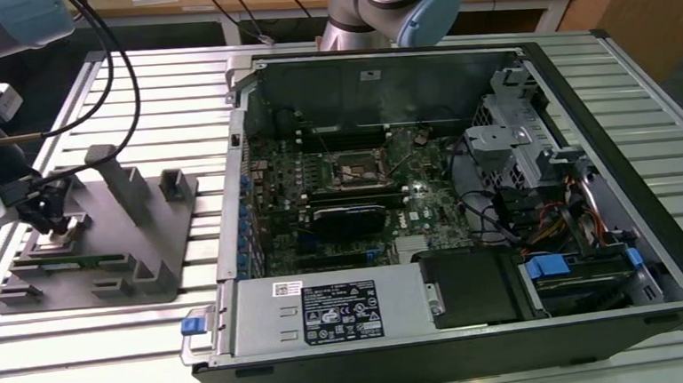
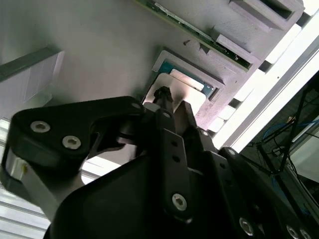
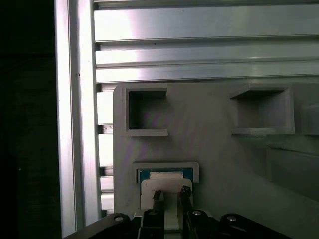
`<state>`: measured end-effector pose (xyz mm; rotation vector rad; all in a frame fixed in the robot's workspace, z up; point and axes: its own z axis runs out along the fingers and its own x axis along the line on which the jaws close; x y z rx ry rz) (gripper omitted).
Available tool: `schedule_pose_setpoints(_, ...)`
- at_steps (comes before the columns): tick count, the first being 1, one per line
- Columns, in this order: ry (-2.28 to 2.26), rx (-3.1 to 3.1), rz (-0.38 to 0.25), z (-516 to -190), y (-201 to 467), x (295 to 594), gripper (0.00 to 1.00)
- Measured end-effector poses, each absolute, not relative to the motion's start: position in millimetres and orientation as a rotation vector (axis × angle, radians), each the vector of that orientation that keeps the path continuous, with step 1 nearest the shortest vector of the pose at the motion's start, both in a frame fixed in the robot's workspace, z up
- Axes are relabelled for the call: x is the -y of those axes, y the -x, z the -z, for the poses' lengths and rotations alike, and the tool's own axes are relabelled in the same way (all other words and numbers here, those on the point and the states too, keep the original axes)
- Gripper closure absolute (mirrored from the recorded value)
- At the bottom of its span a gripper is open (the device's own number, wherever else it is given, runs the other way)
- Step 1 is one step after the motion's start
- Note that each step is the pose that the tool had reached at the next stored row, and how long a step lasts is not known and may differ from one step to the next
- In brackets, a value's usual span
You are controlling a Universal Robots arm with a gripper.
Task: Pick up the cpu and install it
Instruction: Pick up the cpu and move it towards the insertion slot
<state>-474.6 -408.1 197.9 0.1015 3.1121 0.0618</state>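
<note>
While the gripper [image 3: 170,194] is hanging low over the grey fixture tray [image 3: 214,149], its two thin fingertips [image 3: 157,196] are standing a little apart. The gap between them is narrower than the cpu [image 3: 167,183] under them, and the chip's silvery top plate is showing through that gap. Whether the tips are touching the plate I cannot tell. The cpu is lying flat in a shallow framed recess of the tray, its blue-green rim peeking out along the far edge in the first wrist view. In the second wrist view the black finger links are crossing in front of the same recess, with one tip sitting over the pale plate.

Just beyond the recess, two square pockets [image 3: 147,112] are opening in the tray's grey surface, well apart from each other. The tray is resting on a table of aluminium slats [image 3: 199,50].

In the exterior view the gripper and tray are sitting at the exterior view's left, while an open computer case [image 1: 623,139] is lying on its side across the middle and right. Inside it, the green motherboard [image 1: 431,208] is facing up, with a square socket [image 1: 352,167] near its centre. Behind the case, a second arm [image 1: 396,6] is standing at the table's far edge.
</note>
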Motion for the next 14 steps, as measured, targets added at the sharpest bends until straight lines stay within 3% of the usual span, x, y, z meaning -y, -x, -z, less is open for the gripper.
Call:
schedule_pose_setpoints(1,-0.102,-3.112,-0.062,-197.9,474.6,408.1,0.77)
schedule_pose_setpoints(3,-0.101,-3.112,-0.062,-197.9,474.6,408.1,0.65)
schedule_pose_setpoints(4,-0.101,-3.112,-0.062,-197.9,474.6,408.1,0.65)
schedule_pose_setpoints(6,-0.101,-3.112,-0.062,-197.9,474.6,408.1,0.53)
schedule_pose_setpoints(9,-0.101,-3.112,-0.062,-197.9,474.6,408.1,0.47)
schedule_pose_setpoints(10,-0.101,-3.112,-0.062,-197.9,474.6,408.1,0.41)
schedule_pose_setpoints(14,-0.080,-3.113,-0.062,-197.2,474.6,408.1,0.41)
